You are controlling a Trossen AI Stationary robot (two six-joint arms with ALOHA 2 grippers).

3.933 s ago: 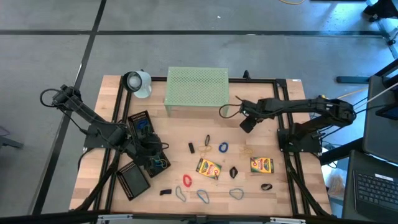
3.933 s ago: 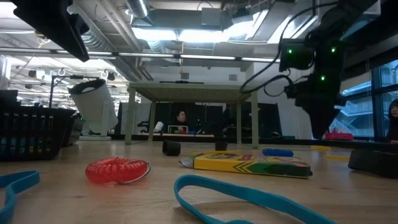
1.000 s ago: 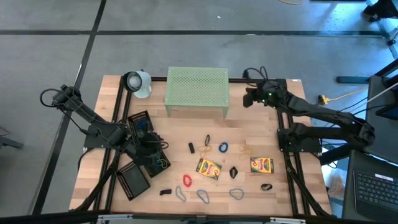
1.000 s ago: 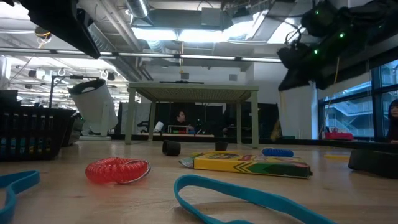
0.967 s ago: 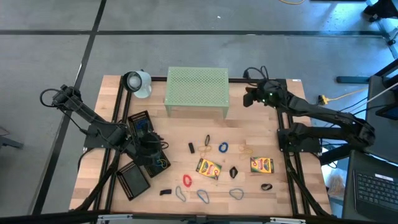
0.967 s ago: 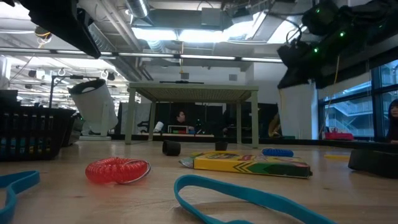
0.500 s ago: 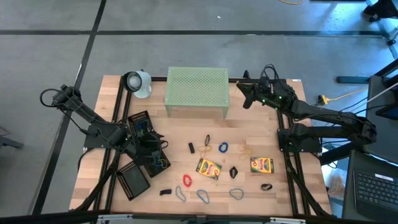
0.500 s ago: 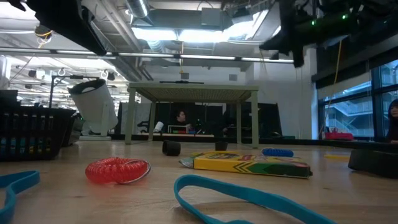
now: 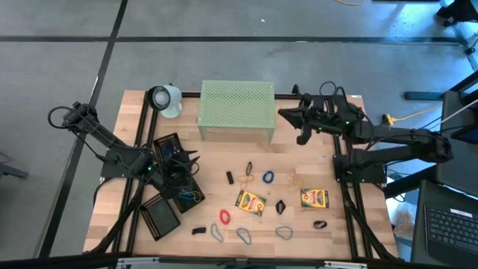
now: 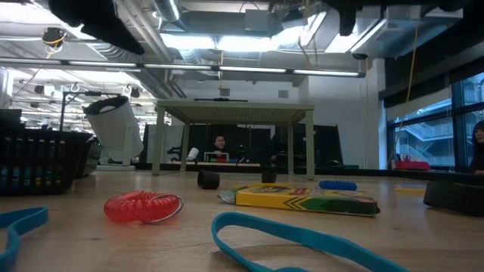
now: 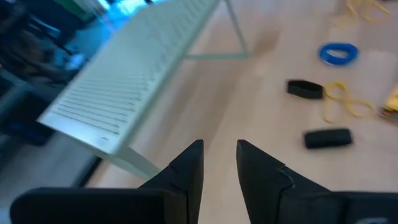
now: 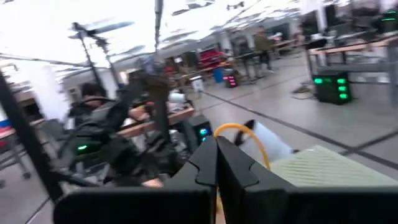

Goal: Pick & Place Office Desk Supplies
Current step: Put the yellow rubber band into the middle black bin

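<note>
The right gripper point(image 9: 287, 113) hung high in the upper right of the overhead picture, just beside the right end of the pale-green perforated stand point(image 9: 236, 109). Its two fingers were pressed together, and a thin yellow loop point(image 12: 241, 137) showed between them in its own wrist camera; I took that for a yellow rubber band pinched in the tips, carried up there because the stand looked like the place it was meant to go.

The left gripper point(image 9: 188, 158) sat at the left of centre, over the mesh trays point(image 9: 161, 218) along that side of the table. Its jaws stood slightly apart with nothing between them, as its own camera showed bare wood in the gap point(image 11: 219, 163). It was on the move there, near the trays it would serve.

The rest of the supplies lay loose in the lower middle of the overhead frame: two crayon boxes point(image 9: 251, 201) well apart from each other, a blue band point(image 9: 267, 178) above them, a red coiled band point(image 9: 224, 217) lower left, greyish loops point(image 9: 243, 235) along the bottom, and small black bands scattered between. They were spread out singly, which I judged left room for fingers to come down around each one. Most of the sorting still looked undone.
</note>
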